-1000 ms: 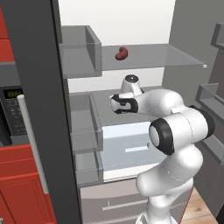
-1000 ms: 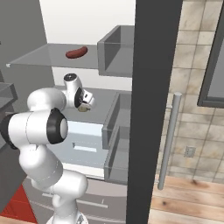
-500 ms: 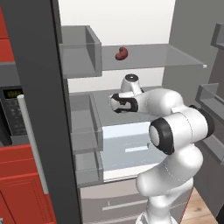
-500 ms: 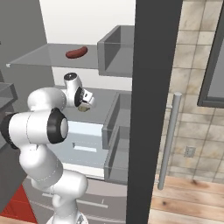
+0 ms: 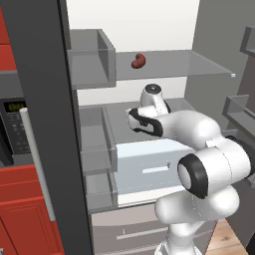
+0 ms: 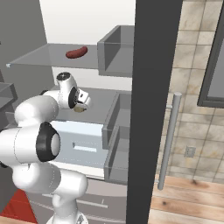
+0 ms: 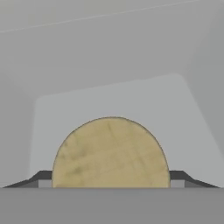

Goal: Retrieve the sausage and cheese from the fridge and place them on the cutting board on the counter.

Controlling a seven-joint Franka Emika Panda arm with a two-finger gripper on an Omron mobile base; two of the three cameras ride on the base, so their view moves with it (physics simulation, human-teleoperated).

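Cheese point(image 7: 110, 153) sits between the two dark fingertips point(image 7: 43, 178) in the hand view, its round sides meeting both pads — the jaws stand wide yet closed against it. It rests on the grey middle shelf point(image 6: 98, 101) inside the open fridge point(image 5: 149, 45), where the right base view shows a sliver of it just under the gripper point(image 6: 80, 106). Whether it is lifted off the shelf cannot be told.

The sausage point(image 5: 138, 61) lies on the glass shelf point(image 5: 199, 63) above, well apart from the hand. Grey door bins point(image 5: 94, 144) hang on the dark-edged open door point(image 5: 42, 99) to the arm's left, and more bins point(image 6: 116, 140) on the other door; a pale drawer point(image 5: 149, 167) sits below the middle shelf. A microwave point(image 5: 12, 129) over red cabinets point(image 5: 25, 209) stands left of the fridge.

Compared with a second ago, the arm's elbow sits lower while the sausage looks unchanged — and the jaws have drawn in slightly onto the cheese.
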